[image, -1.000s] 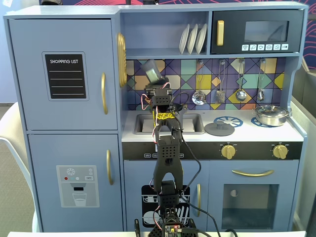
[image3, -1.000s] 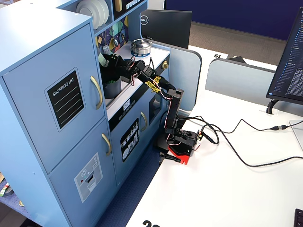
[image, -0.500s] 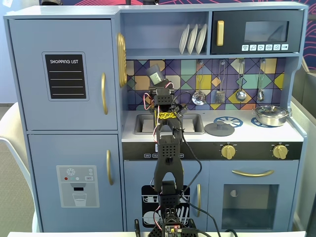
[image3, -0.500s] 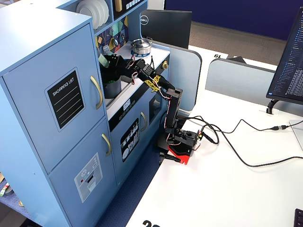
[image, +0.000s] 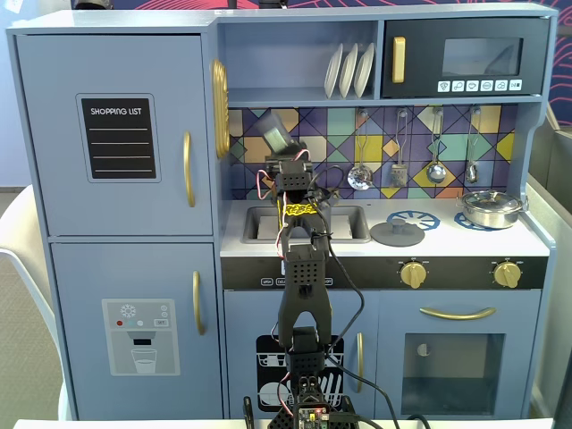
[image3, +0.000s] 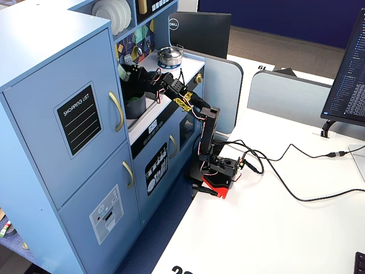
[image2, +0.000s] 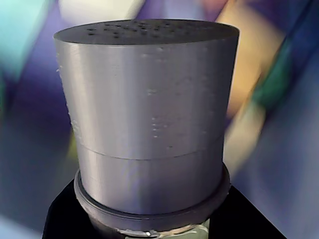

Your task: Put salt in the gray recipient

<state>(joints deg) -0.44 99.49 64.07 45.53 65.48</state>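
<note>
My gripper (image: 284,154) is shut on the salt shaker (image: 278,134), a dark-gray cylinder with a pale green label. It holds the shaker tilted, high above the counter by the sink. In the wrist view the shaker's gray speckled top (image2: 149,99) fills the frame, with the black jaws on both sides of its base, and the gripper (image2: 149,221) grips it there. In a fixed view from the side, the gripper (image3: 130,75) holds the shaker (image3: 123,71) above the dark-gray pot (image3: 137,108), which stands in the sink. In the front fixed view the arm hides the pot.
A shiny steel pan (image: 489,208) sits on the right burner. A flat gray lid (image: 397,234) lies on the left burner. The sink (image: 350,223) is beside the arm. Utensils (image: 435,170) hang on the back wall, below a shelf with plates (image: 349,70).
</note>
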